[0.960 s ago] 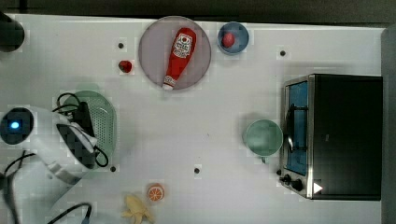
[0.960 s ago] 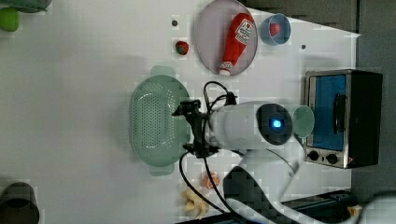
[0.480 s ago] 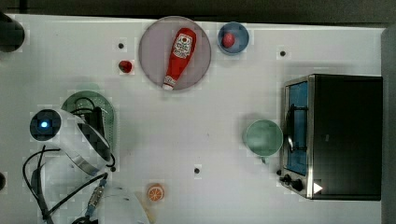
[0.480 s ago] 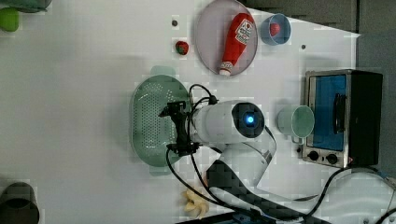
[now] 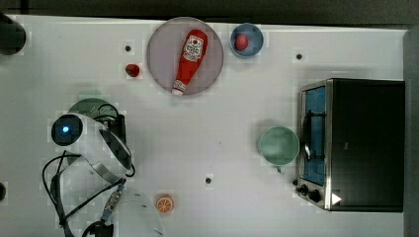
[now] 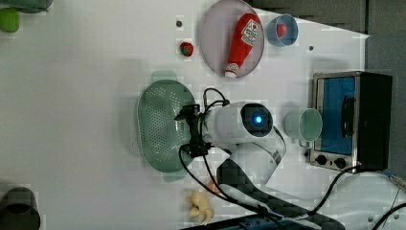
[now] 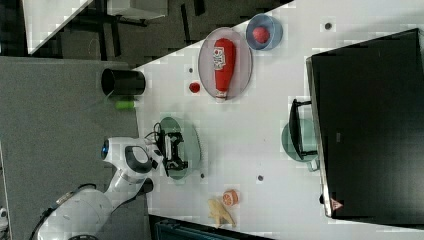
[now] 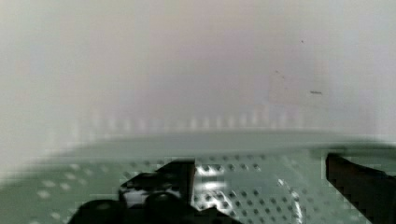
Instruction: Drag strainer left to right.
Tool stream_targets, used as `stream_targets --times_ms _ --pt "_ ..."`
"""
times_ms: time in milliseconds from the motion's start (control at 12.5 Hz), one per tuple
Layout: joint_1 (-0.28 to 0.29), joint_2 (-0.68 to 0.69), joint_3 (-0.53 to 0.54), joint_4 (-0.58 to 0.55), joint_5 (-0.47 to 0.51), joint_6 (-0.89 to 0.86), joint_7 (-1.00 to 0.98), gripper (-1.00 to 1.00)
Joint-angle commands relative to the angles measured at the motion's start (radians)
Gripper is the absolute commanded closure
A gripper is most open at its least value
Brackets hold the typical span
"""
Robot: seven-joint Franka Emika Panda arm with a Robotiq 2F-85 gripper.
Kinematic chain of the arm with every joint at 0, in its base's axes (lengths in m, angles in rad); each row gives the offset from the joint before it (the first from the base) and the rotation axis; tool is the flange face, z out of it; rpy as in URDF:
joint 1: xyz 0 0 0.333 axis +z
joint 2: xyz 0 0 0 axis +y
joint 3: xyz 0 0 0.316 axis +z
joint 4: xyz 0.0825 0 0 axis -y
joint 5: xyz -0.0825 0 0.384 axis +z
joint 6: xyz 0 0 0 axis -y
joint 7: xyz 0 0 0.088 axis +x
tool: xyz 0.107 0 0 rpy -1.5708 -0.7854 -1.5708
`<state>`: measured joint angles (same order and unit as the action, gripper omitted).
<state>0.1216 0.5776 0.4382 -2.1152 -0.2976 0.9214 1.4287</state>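
Drag had only just started: the strainer [image 6: 160,125] sat at the left view's left-centre of the tabletop [image 6: 86,96], well apart from the toaster oven [image 6: 352,120] and the cup [image 6: 303,124] on the left view's right, so nearly the whole traverse was left. In the top view the strainer [image 5: 91,106] lay at the top view's left, mostly under the arm. The pincer [image 6: 190,130] was down inside the bowl near its right rim in the left view; the right view put the pincer [image 7: 172,150] over the strainer [image 7: 192,145] too. Fingers were spread, one at each side in the wrist view, with perforated floor [image 8: 243,186] between them and the rim arc beyond; nothing was pinched. My read: it was set to push or hook the wall rather than grip. Hard to tell: whether the fingertips touched the floor or hovered, and whether either finger touched the wall. The wrist view was blurred beyond the rim. The near end of the strainer was hidden by the arm in the top view. The plate with ketchup bottle [image 6: 243,43] and the small bowl [image 6: 282,29] sat far from the drag line; a banana [image 6: 200,208] lay near the robot base.
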Motion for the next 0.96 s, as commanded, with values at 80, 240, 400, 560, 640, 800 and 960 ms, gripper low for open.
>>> stream_targets --times_ms 80,240,400,560,640,800,960 --pt "-0.019 -0.021 -0.032 0.017 -0.005 0.026 0.034 -1.0" --pt "-0.029 -0.03 -0.046 0.008 -0.005 0.026 0.033 -1.0" --pt "-0.044 -0.044 -0.056 -0.005 -0.005 0.026 0.03 -1.0" --pt "-0.062 -0.057 -0.06 -0.024 -0.005 0.026 0.025 -1.0" --pt "-0.07 -0.064 -0.062 -0.035 -0.005 0.026 0.024 -1.0" --pt "-0.086 -0.077 -0.069 -0.056 -0.005 0.028 0.009 -1.0" --pt "-0.105 -0.089 -0.072 -0.079 -0.005 0.037 -0.026 -1.0"
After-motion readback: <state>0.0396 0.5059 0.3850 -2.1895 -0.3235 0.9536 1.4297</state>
